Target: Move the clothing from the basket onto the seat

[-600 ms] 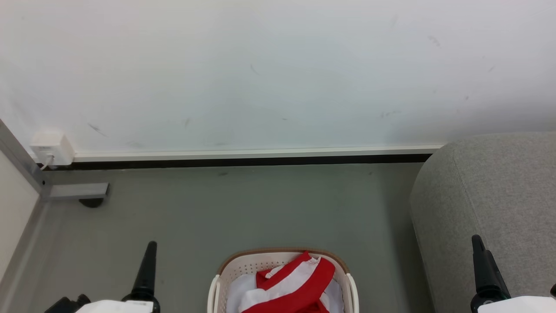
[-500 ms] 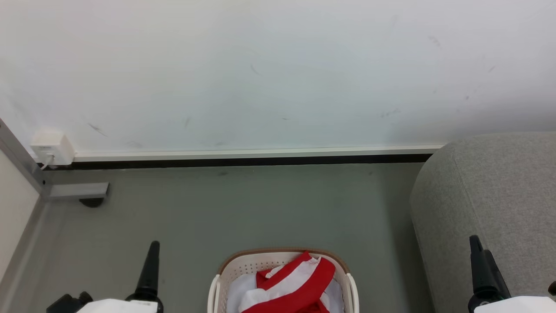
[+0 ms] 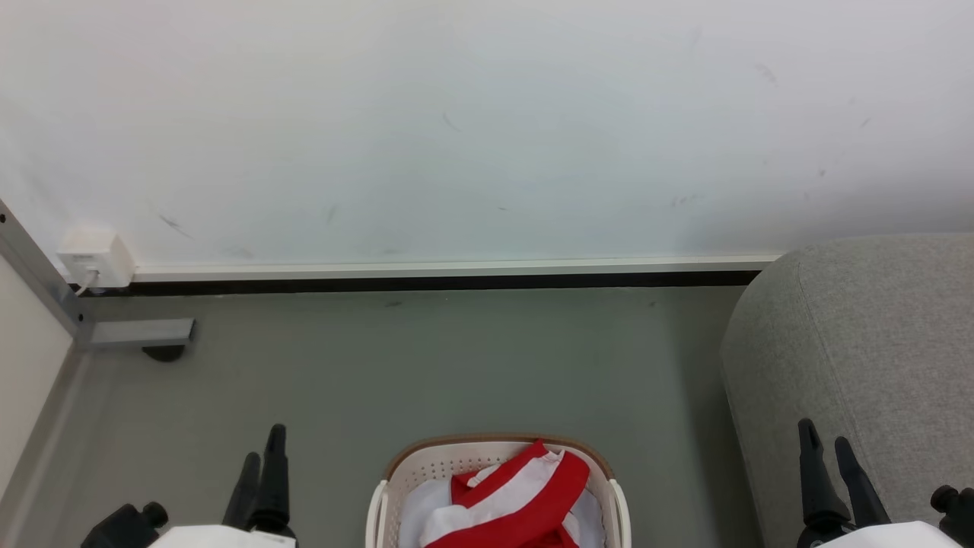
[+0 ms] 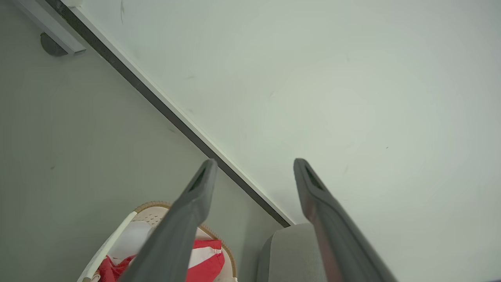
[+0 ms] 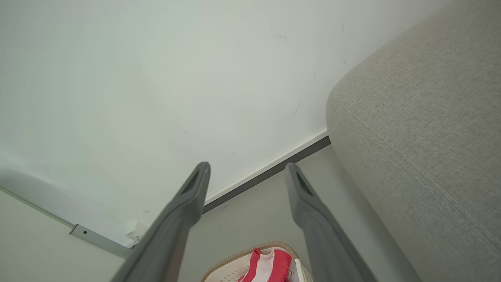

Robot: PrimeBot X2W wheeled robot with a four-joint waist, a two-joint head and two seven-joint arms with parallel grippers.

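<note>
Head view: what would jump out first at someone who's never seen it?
The red-and-white clothing jumps out first, heaped in the basket at the bottom middle, on the grey floor. Next comes the big grey seat at the right. The left pincer and right pincer poke up open at the lower corners, holding nothing.

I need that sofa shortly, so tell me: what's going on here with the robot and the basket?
A two-armed robot is set to move laundry. The red-and-white clothing lies in the basket on the floor before it, untouched. The left gripper and right gripper hover open, holding nothing, one on each side of the basket. The grey sofa stands to the robot's right.
</note>
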